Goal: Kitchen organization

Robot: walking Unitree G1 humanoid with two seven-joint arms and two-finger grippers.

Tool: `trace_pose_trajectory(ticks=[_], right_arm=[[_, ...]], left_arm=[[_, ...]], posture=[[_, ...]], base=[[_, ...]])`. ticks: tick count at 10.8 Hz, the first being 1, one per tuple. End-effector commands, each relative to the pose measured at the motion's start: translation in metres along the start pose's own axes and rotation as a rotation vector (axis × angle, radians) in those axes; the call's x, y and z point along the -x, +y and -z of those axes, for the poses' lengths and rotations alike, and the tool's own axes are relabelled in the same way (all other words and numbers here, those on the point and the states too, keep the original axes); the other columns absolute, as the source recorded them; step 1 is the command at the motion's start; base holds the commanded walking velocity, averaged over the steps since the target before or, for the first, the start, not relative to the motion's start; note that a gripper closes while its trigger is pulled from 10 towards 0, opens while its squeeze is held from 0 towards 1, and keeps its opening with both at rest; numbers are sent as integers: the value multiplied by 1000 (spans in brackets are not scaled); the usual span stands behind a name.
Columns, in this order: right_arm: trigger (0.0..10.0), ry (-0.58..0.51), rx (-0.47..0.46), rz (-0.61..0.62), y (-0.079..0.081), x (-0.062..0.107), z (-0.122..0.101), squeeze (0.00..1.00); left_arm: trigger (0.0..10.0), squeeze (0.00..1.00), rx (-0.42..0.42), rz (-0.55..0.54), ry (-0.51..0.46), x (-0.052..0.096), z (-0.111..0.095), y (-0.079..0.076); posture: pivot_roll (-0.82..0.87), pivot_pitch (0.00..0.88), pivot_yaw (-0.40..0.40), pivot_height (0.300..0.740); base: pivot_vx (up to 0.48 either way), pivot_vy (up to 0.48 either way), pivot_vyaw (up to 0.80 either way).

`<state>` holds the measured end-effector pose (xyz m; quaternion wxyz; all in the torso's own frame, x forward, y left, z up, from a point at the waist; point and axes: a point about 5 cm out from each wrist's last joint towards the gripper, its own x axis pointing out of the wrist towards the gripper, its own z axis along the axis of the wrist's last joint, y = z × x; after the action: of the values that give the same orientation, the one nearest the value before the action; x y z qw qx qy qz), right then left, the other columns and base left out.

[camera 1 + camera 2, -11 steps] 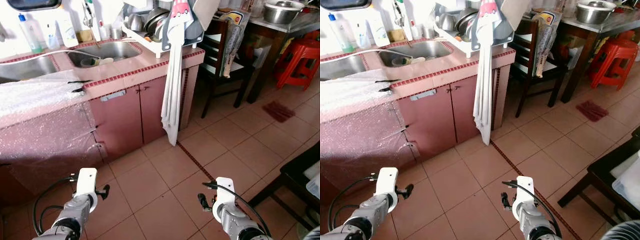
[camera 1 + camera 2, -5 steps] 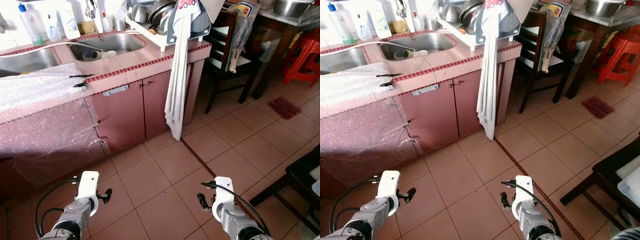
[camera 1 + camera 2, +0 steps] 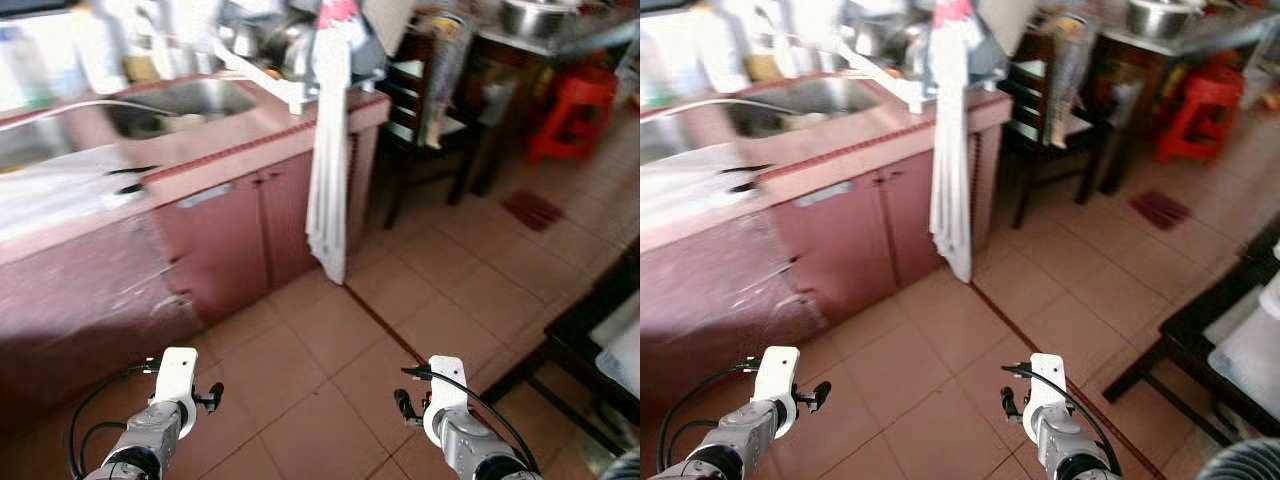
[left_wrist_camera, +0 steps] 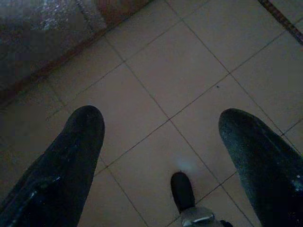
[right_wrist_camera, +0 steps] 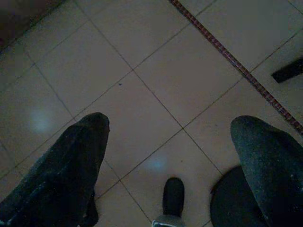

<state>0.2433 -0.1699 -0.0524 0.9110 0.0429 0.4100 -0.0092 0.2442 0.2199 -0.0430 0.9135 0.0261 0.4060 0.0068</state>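
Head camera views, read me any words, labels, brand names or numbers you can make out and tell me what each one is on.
No text can be read; the picture is blurred.
Bottles behind the sink: labels too blurred to read.
Printed bag hanging on the dark chair: coloured print, not legible.
Cloth hanging from the dish rack: red patch on top, no letters readable.

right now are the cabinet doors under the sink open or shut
Shut. Both cabinet doors lie flush with the pink counter front, no gap or dark interior showing, though the head views are blurred.
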Motion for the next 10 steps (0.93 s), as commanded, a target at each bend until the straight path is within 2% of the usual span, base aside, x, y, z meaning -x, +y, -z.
trace_pose_trajectory(ticks=[1, 4, 10], right_arm=[[10000, -8, -10, 3, -1, 0, -2, 0], [10000, -5, -43, 7, -2, 0, 0, 0], [10000, -1, -46, 20, -6, 1, 1, 0]], left_arm=[[10000, 0, -15, 10, -3, 0, -2, -1], [10000, 0, -20, 14, -1, 0, -1, -1], [10000, 0, -28, 12, -3, 0, -2, -1]], posture=[[-68, 0, 16, 740], [-67, 0, 18, 740], [-66, 0, 20, 740]], base=[[420, 0, 0], [424, 0, 0], [430, 0, 0]])
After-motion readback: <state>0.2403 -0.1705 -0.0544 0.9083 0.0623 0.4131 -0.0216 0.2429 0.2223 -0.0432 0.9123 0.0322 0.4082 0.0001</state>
